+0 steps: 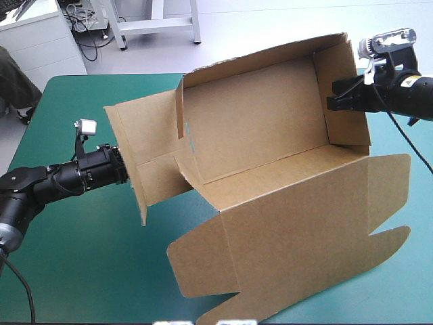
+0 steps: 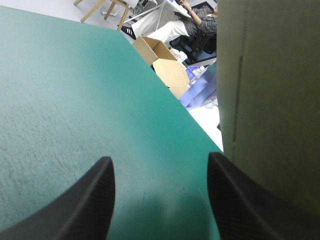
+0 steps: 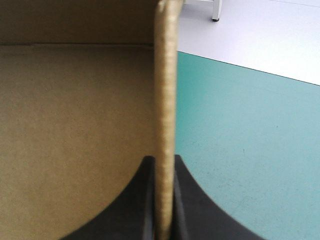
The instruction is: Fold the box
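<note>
The box (image 1: pixel 270 203) sits on the middle and right of the teal-green worktop (image 1: pixel 74 271). Nearest to me, its big lid (image 1: pixel 291 250) lies flat and open. Past that, my left jaws stand partly open and hold nothing. The left flap (image 1: pixel 145 162) is just beside one of them, not between them. Farther off, the back wall (image 1: pixel 250 108) stands up. My right jaws are pinched nearly shut on the right side wall (image 1: pixel 346 88), with the brown board between them. I think we are about halfway. The walls are up, but the left flap sticks out loose and needs folding in and tucking.
</note>
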{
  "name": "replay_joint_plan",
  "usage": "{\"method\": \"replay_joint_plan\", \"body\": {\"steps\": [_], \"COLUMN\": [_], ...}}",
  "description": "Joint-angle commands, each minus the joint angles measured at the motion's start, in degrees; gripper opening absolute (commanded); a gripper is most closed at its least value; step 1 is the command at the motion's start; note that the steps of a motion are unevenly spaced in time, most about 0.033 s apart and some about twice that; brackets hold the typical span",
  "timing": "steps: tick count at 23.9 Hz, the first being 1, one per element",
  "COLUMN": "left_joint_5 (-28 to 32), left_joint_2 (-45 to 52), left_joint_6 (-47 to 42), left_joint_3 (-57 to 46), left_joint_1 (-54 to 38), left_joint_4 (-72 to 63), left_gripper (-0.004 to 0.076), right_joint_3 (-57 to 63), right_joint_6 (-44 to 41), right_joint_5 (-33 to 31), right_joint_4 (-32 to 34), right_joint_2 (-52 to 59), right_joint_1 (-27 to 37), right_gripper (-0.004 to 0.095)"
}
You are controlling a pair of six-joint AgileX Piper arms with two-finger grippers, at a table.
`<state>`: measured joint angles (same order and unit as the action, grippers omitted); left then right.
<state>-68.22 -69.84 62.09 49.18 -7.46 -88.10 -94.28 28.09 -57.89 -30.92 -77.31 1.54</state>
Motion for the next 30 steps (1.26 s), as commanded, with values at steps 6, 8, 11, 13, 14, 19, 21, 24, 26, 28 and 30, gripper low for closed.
{"method": "replay_joint_plan", "body": {"steps": [6,8,11,13,14,19,21,24,26,28,30], "left_joint_5": [-6.58,-6.58,-6.58,-6.58,-6.58,-6.58,-6.58,-6.58,-6.58,-6.58,-6.27], "left_joint_2": [1.66,1.66,1.66,1.66,1.66,1.66,1.66,1.66,1.52,1.39,1.39], "left_joint_6": [-1.44,-1.80,-1.91,-1.69,-1.69,-2.43,-2.57,-3.58,-3.98,-4.99,-5.97], "left_joint_3": [5.30,6.64,8.43,9.82,10.40,13.63,13.77,13.77,14.86,16.95,18.79], "left_joint_1": [0.93,2.04,3.86,4.85,5.15,5.57,5.57,6.10,7.25,8.32,8.83], "left_joint_4": [-6.74,-6.74,-6.74,-6.74,-6.74,-6.89,-7.87,-8.64,-9.71,-8.21,-7.49], "left_gripper": [0.0524,0.0526,0.0526,0.0528,0.0528,0.0528,0.0528,0.0528,0.0528,0.0528,0.0527], "right_joint_3": [-1.41,-1.41,-1.41,-1.41,-1.41,-1.41,-1.41,-1.41,-1.41,-1.41,-1.41], "right_joint_6": [-4.32,-5.95,-7.55,-7.82,-7.93,-8.48,-9.88,-10.59,-11.09,-11.39,-11.66], "right_joint_5": [9.02,11.16,13.50,14.09,14.20,14.71,15.48,16.46,16.46,16.74,16.96], "right_joint_4": [2.78,4.21,5.53,5.91,6.08,6.78,6.64,6.53,6.99,6.99,6.99], "right_joint_2": [0.80,0.68,0.45,0.29,0.29,0.29,0.29,0.29,0.29,0.29,0.29], "right_joint_1": [-5.77,-7.17,-9.00,-9.86,-10.10,-10.33,-10.33,-10.33,-10.33,-10.33,-10.33], "right_gripper": [-0.0019,-0.0019,-0.0019,-0.0019,-0.0019,-0.0019,-0.0017,-0.0017,-0.0017,-0.0017,-0.0017]}}
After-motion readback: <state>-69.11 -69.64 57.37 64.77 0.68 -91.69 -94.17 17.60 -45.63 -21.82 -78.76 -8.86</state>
